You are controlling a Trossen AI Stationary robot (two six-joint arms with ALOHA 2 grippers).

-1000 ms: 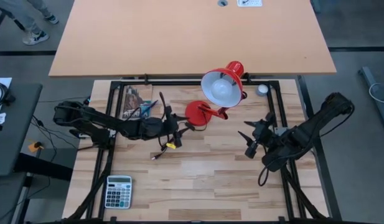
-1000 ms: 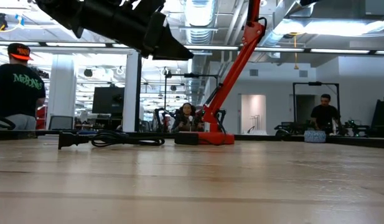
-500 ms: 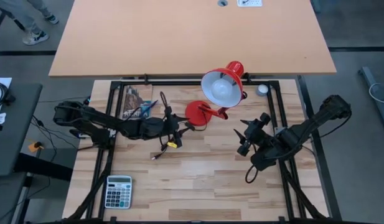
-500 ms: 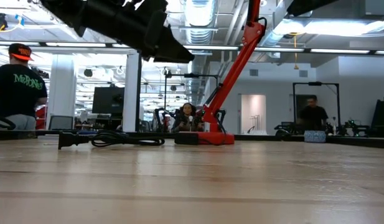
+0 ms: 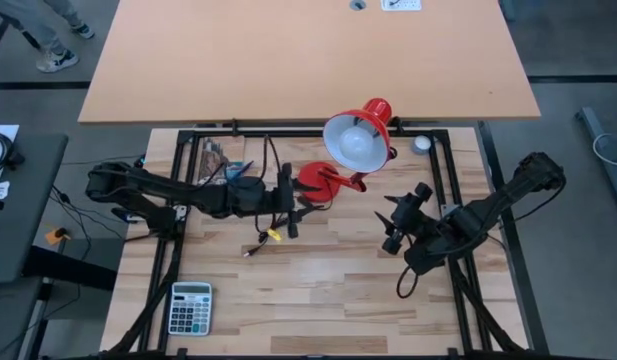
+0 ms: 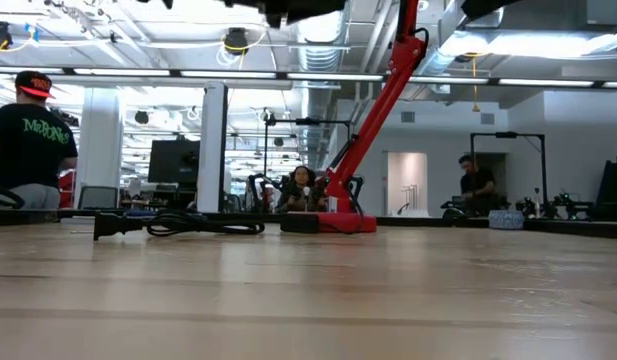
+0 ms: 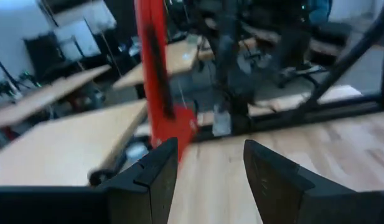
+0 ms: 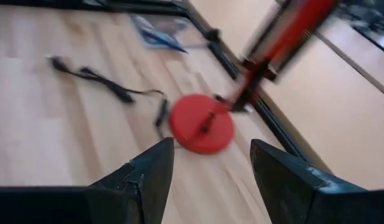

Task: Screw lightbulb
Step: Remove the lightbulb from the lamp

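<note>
Lightbulb (image 5: 359, 146): white, seated inside the red lamp shade (image 5: 356, 133), at the far side of the tabletop (image 5: 318, 280); not touched by either arm.
Landmark: red lamp base (image 5: 315, 181), a flat round disc on the wood, with the red lamp arm (image 6: 373, 110) rising from it toward the shade.
Left fingers (image 5: 291, 203): just beside the lamp base on its left, held above the tabletop; spread apart with nothing between them, as seen in the left wrist view (image 7: 207, 171), which looks at the lamp's red upright; lightbulb beyond the lamp base from here, well apart.
Right fingers (image 5: 393, 222): to the right of the lamp base and a little nearer the front edge, clear of it; parted and empty in the right wrist view (image 8: 210, 165), pointing toward the lamp base; lightbulb farther back than these fingers, apart from them.
Power cord (image 6: 178, 226): black, lying on the wood near the lamp base, on its left.
Grey disc (image 5: 420, 144): small, round, right of the shade at the back rail.
Calculator (image 5: 190, 307): at the front left corner, well apart from the lamp base.
Background: people in the room beyond, seen in the low view.
</note>
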